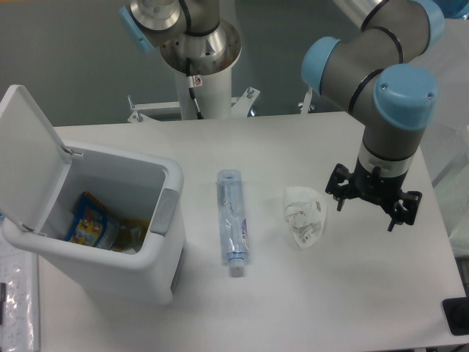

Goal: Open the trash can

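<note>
One job, and it doesn't look done: bottle and crumpled wrapper still on the table, trash can (110, 235) at lower left w/ lid (28, 158) swung up, wrappers visible inside. Gripper (371, 205) at right of frame, far from it, fingers spread, holding nothing. Hinge and can's far side hidden; bottom-right black object cut off.

robot lab: pedestal-mounted arm (381, 81)

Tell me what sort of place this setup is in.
Most likely a robotics lab or test bench. An industrial arm with its gripper hangs over a plain white table, where a trash can, a plastic bottle and a crumpled wrapper are staged.
</note>
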Motion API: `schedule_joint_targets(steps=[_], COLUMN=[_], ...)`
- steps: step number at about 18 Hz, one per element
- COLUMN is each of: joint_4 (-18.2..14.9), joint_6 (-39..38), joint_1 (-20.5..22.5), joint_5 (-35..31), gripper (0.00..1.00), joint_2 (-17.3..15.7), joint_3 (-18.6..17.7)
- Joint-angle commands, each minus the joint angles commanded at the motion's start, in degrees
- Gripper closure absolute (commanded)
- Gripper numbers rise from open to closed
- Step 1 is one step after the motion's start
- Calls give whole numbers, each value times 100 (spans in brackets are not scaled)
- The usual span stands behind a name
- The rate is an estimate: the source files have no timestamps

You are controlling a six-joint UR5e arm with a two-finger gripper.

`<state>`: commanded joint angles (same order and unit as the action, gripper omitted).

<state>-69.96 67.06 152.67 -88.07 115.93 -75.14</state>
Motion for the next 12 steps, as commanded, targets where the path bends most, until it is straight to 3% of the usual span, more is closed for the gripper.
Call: schedule_joint_targets(steps=[12], joint_4=[18], joint_6=[0], joint_1=[-9], joint_5=[0], gripper=[0], joint_2=[0], joint_3=[-44])
